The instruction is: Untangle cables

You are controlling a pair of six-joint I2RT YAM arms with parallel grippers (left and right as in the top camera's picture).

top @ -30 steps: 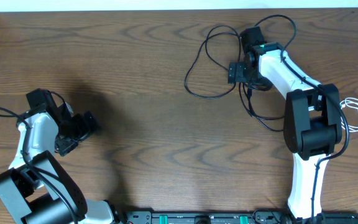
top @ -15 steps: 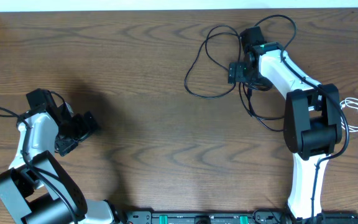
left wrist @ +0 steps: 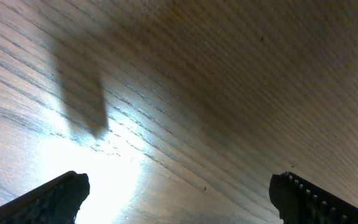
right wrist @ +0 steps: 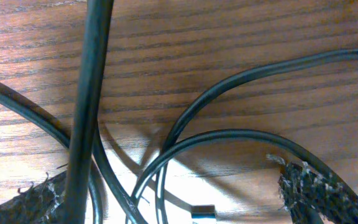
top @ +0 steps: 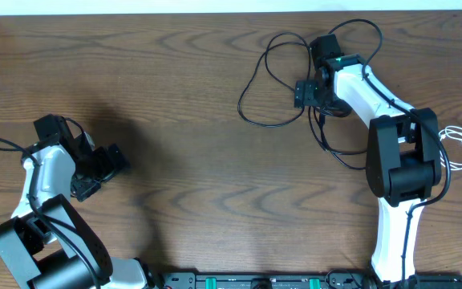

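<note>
Closing your wide-open right gripper (right wrist: 179, 198), take only one cable (right wrist: 229, 132) loop between its jaws, clear of crossings; left gripper (left wrist: 179, 200) hangs released.

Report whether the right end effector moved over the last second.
No. The right end effector stays over the thin black looped cables, unmoved in the wooden table's far half.

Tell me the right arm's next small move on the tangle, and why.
Probably lower the right tool slightly and close on the black cable loop lying between its open jaws: strands cross just beneath it and nothing is held yet.
</note>
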